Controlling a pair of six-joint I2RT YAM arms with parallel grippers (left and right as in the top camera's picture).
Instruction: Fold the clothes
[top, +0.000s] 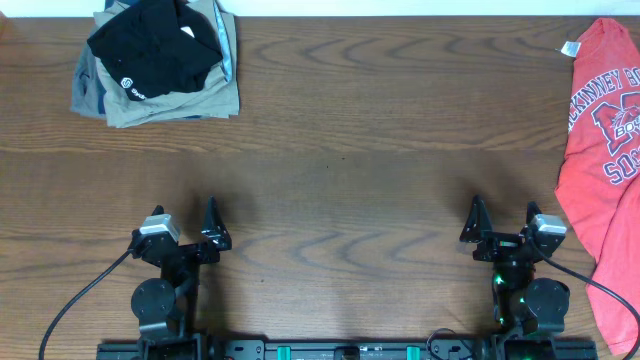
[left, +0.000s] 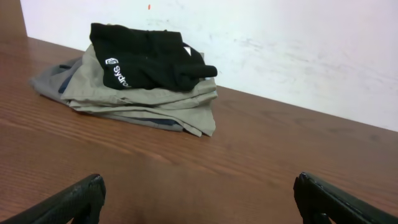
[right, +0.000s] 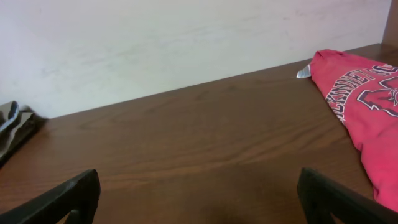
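Note:
The clothes, a black T-shirt with a small white logo, lie bunched on a pile at the table's far left corner; the left wrist view shows the black T-shirt ahead and to the left. My left gripper is open over bare wood near the front edge, far from the shirt, and in its own view the left gripper has nothing between its fingers. My right gripper is open near the front right, and up close the right gripper is likewise empty.
Folded khaki trousers lie under the black shirt, and the khaki trousers show again in the left wrist view. A red T-shirt with white lettering drapes along the table's right edge; the red T-shirt is right of my right gripper. A white wall backs the wooden table.

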